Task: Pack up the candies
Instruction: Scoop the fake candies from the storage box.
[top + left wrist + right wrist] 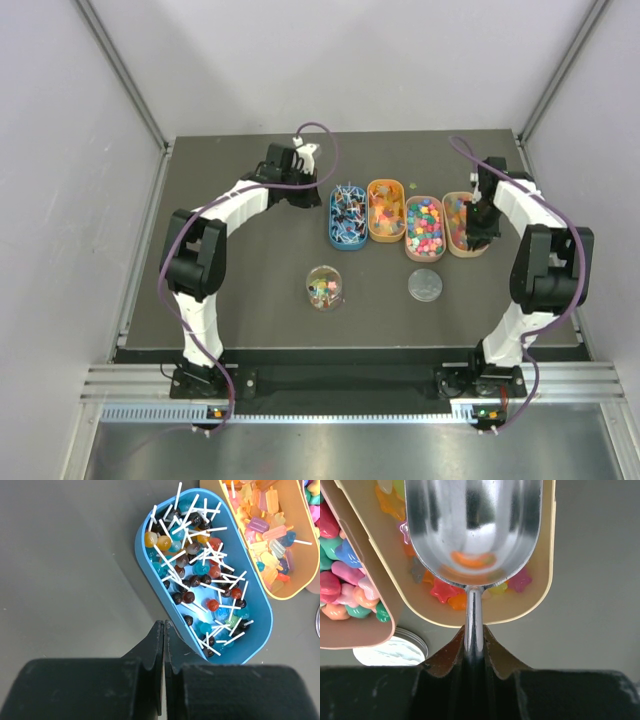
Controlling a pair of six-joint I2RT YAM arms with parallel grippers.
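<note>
The candies lie in four oval trays in a row. The blue tray (334, 232) holds lollipops (200, 570). The orange tray (386, 238) holds popsicle-shaped gummies (270, 530). The pink tray (424, 258) holds rounded candies (340, 580). The tan tray (547, 580) holds star candies (445, 591). My right gripper (474, 632) is shut on the handle of a metal scoop (475, 525), whose bowl hangs over the tan tray and looks empty. My left gripper (164, 625) is shut and empty, just left of the blue tray's far end.
A clear round jar (325, 287) with a few candies in it stands in front of the trays. Its silver lid (425, 285) lies to the right of it, also visible in the right wrist view (390, 652). Grey walls enclose the dark table.
</note>
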